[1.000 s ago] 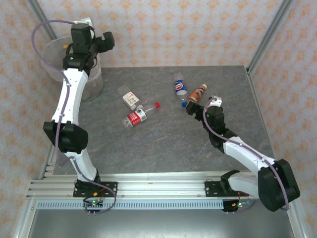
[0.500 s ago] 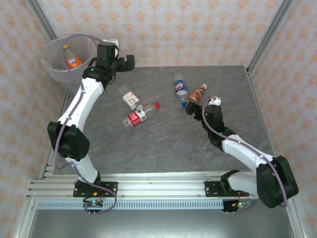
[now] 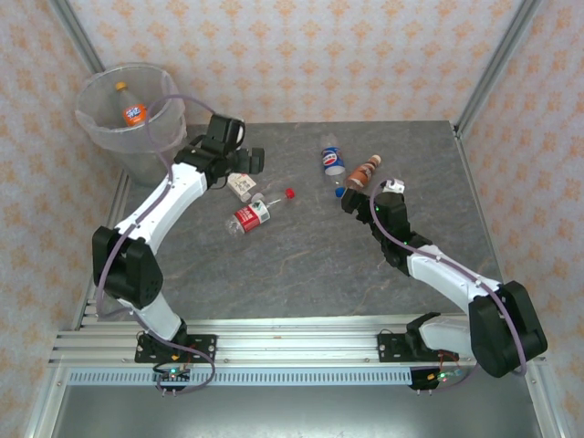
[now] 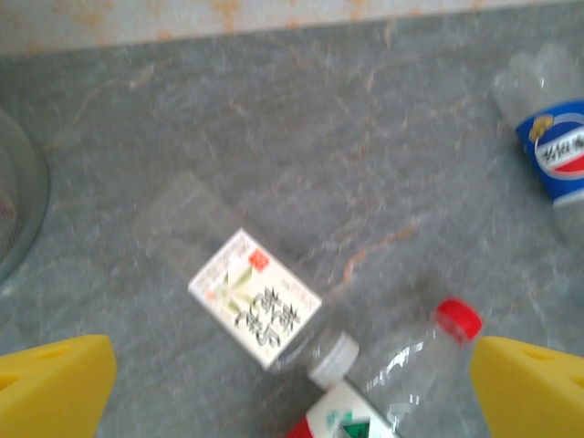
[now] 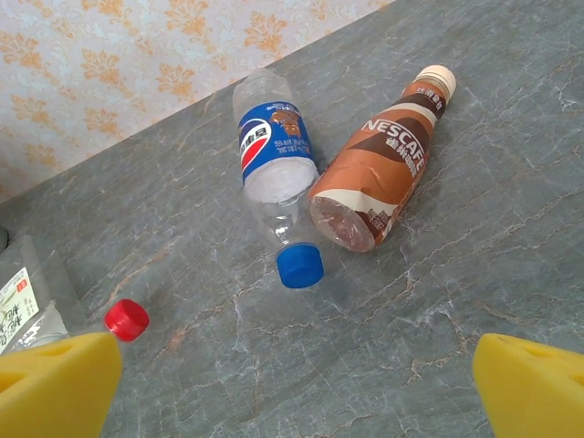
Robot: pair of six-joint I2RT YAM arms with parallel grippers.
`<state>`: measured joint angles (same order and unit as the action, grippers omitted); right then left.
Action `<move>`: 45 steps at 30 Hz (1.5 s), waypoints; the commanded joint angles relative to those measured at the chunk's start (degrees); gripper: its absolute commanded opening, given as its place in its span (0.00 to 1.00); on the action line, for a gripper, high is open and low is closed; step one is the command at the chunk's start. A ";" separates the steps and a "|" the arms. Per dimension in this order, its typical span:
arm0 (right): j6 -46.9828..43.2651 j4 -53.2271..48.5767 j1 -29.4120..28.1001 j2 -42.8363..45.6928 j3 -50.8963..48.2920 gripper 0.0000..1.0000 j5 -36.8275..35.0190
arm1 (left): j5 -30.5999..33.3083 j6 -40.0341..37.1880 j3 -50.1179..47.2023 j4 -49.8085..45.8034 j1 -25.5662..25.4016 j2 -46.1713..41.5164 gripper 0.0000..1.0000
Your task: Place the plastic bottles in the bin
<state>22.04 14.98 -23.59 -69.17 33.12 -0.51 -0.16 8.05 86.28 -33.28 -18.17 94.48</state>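
The bin point(image 3: 102, 117) stands at the table's far left corner with an orange-labelled bottle point(image 3: 135, 113) inside. My left gripper point(image 3: 240, 164) point(image 4: 292, 388) hangs open well above a white-green-labelled bottle point(image 3: 241, 184) point(image 4: 255, 298) lying flat. A red-labelled, red-capped bottle point(image 3: 252, 215) point(image 4: 406, 365) lies against it. Farther right lie a blue-labelled bottle point(image 3: 332, 161) point(image 5: 274, 146) with a blue cap and a brown one point(image 3: 365, 171) point(image 5: 383, 169). My right gripper point(image 3: 351, 202) point(image 5: 297, 388) stands open on the near side of those two, nothing between its fingers.
Patterned walls and metal posts close in the grey stone table point(image 3: 319, 265) at the back and sides. The bin's curved wall point(image 4: 14, 205) is at the left in the left wrist view. Bare tabletop lies between the bottles and the arm bases.
My left arm swung away from above the bin, right and down toward the white-green-labelled bottle. The orange-labelled bottle came into view in the bin. The right arm barely moved.
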 commanded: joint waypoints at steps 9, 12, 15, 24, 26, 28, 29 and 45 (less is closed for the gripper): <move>1.26 0.14 -0.10 -1.83 2.12 0.99 -2.04 | 5.36 1.24 -2.98 -13.06 -4.79 -0.46 1.00; 1.33 -0.12 -0.08 -1.78 2.11 0.99 -2.10 | 1.41 -1.54 -1.65 -16.21 -4.79 2.62 1.00; 1.01 -0.39 -0.10 -1.54 1.82 0.99 -2.77 | -2.27 -3.65 -0.66 -19.26 -4.85 5.28 1.00; 1.17 -0.21 -0.09 -2.55 2.20 0.99 -3.35 | -2.24 -7.34 1.25 -18.80 -5.61 12.45 1.00; 1.50 -0.17 -0.11 -2.55 2.21 0.99 -3.27 | -0.22 -8.64 2.42 -19.38 -5.95 14.54 1.00; 1.49 -0.28 -0.13 -2.46 2.17 0.99 -3.35 | 1.02 -9.26 3.39 -19.63 -5.91 17.44 0.99; 1.51 -0.39 -0.13 -2.29 2.08 0.99 -3.40 | 1.26 -9.53 3.77 -19.72 -5.95 18.22 0.98; 1.56 -0.05 0.04 -2.99 2.20 0.99 -3.83 | -3.45 -9.99 3.67 -19.08 -8.53 21.52 0.92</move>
<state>22.94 14.50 -23.59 -71.40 33.63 -3.22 -4.86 -1.23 88.84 -50.92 -26.83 115.68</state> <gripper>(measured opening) 0.992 0.930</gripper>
